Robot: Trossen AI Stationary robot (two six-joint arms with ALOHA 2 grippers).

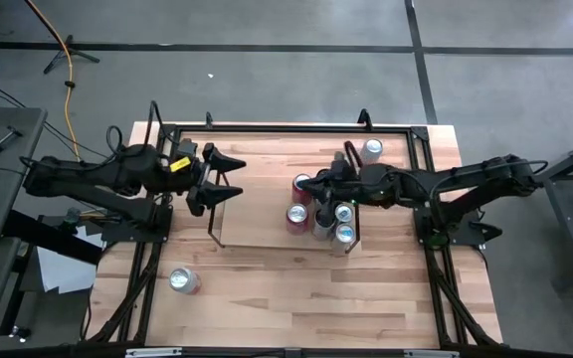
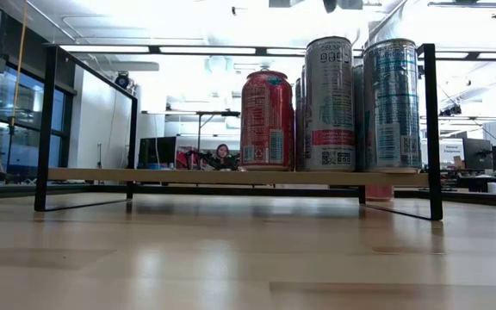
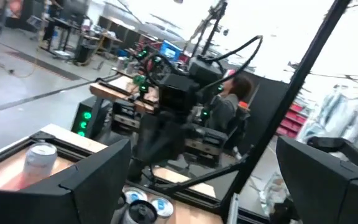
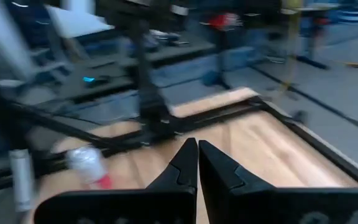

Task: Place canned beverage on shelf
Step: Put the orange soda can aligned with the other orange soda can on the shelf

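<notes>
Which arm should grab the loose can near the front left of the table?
Left, probably. The left claw is open over the shelf's left end, nearer the can. The right claw is shut above the cans on the far side.

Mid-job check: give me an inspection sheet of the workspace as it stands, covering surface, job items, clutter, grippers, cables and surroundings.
Surface: wood-plank table, black rails round it.
Job items: shelf mid-table; cans clustered at its right end, among them a red can and a blue-label can. One can lies off the shelf near the table's front left; another can stands at the back right.
Clutter: nothing seen.
Grippers: left gripper open, empty, over the shelf's left end; right gripper shut, empty, above the can cluster.
Cables: yellow cable on the floor behind the table.
Surroundings: a seated person far behind the table.
</notes>
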